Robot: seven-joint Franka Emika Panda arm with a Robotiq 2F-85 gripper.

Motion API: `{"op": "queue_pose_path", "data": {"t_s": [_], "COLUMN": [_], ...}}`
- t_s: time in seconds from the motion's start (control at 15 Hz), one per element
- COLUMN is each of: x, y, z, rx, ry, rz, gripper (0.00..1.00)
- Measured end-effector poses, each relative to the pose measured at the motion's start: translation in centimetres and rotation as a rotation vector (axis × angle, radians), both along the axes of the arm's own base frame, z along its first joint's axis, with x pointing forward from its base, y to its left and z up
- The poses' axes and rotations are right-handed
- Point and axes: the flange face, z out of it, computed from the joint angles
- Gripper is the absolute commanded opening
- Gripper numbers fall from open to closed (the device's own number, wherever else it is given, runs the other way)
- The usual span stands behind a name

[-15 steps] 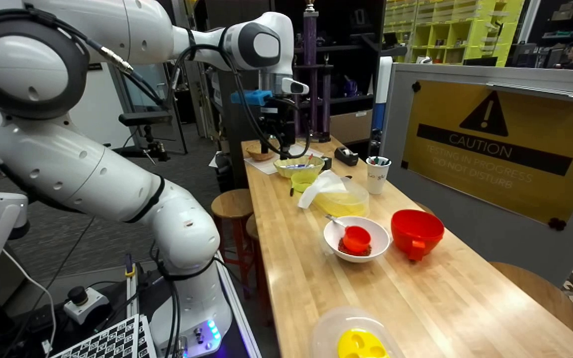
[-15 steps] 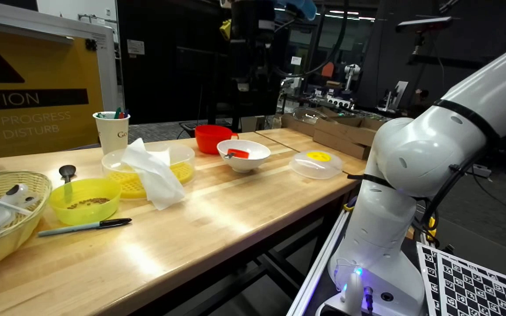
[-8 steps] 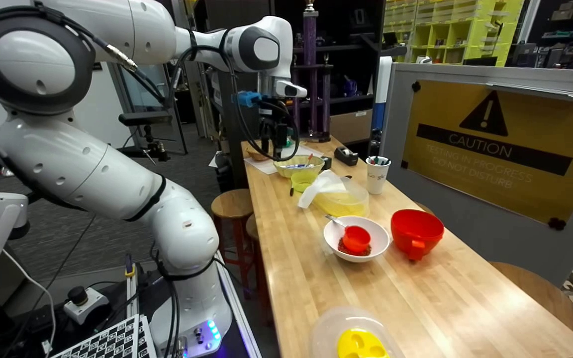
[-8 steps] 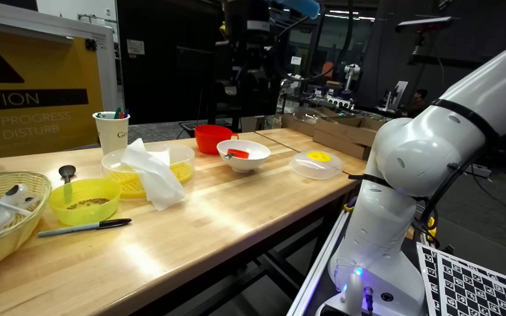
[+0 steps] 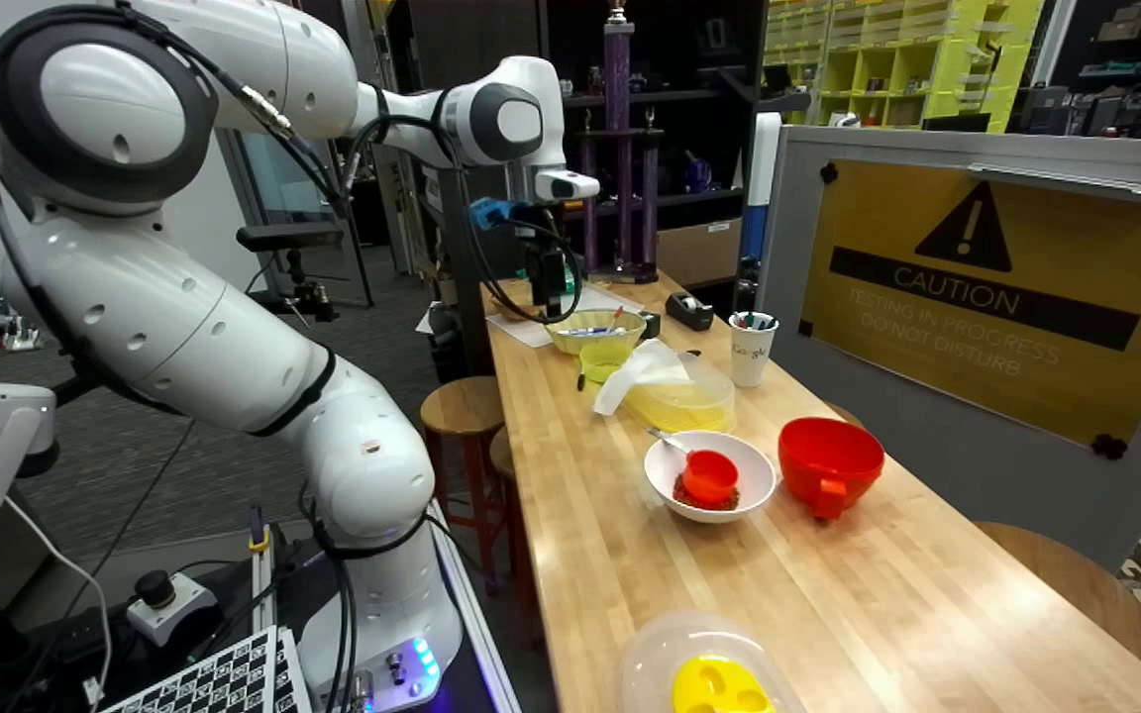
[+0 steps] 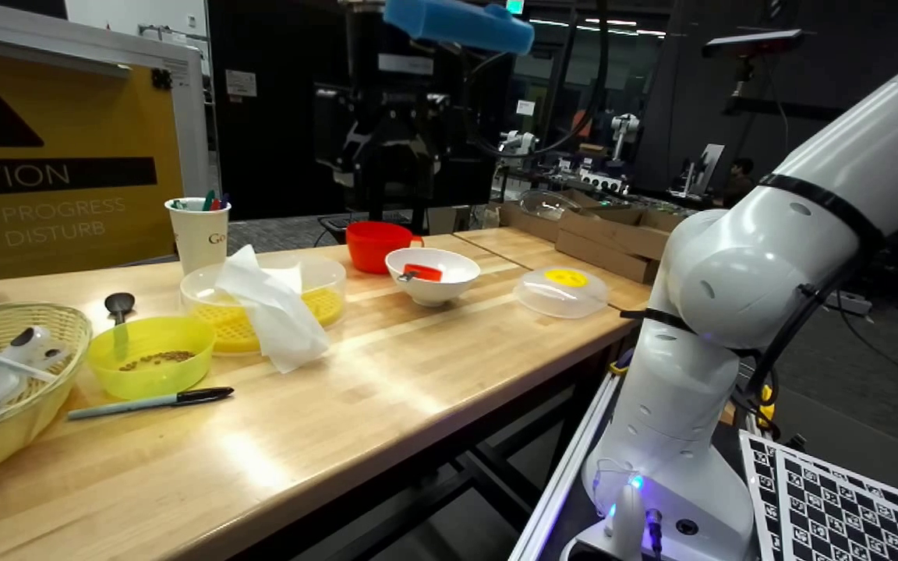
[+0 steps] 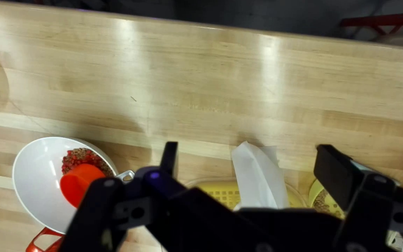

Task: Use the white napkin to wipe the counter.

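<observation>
The white napkin (image 6: 273,312) is draped over the rim of a clear tub with a yellow perforated bottom (image 6: 324,308), one end hanging down toward the counter (image 6: 387,389). In an exterior view that same napkin (image 5: 645,372) lies on the tub's near side. Seen from the wrist, my gripper (image 7: 247,148) stands open above it, fingers wide apart, and the napkin (image 7: 257,175) shows in the gap, lower down and untouched. The gripper's own body hides the napkin's lower part there. In an exterior view the dark gripper (image 6: 387,183) hangs well above the counter.
A white bowl (image 5: 665,490) with a red cup inside stands beside a red mug-like bowl (image 5: 828,460). Near the napkin are a yellow bowl (image 6: 153,382), a marker (image 6: 149,403), a basket (image 6: 20,436) and a paper cup (image 5: 749,352). A clear lid (image 6: 562,300) lies farther along.
My arm has come down, and the gripper hangs lower and looks larger in an exterior view, shifted left there. It has stayed clear of the napkin, which has not moved.
</observation>
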Motion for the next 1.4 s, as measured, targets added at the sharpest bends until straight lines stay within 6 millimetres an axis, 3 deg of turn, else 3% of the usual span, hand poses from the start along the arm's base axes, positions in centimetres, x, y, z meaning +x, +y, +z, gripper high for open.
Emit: {"op": "queue_pose_path", "data": {"t_s": [0.33, 0.53, 0.87, 1.4], "x": [-1.4, -1.1, 1.7, 7.2], "y": [3.0, 4.1, 4.7, 5.9], "z": [-2.6, -4.9, -7.7, -6.9], "rx": [-0.039, -0.044, -0.041, -0.069], "ry": [-0.015, -0.008, -0.019, -0.070], "rz": [-0.026, -0.049, -0.083, -0.121], "gripper": [1.00, 1.00, 1.00, 1.00]}}
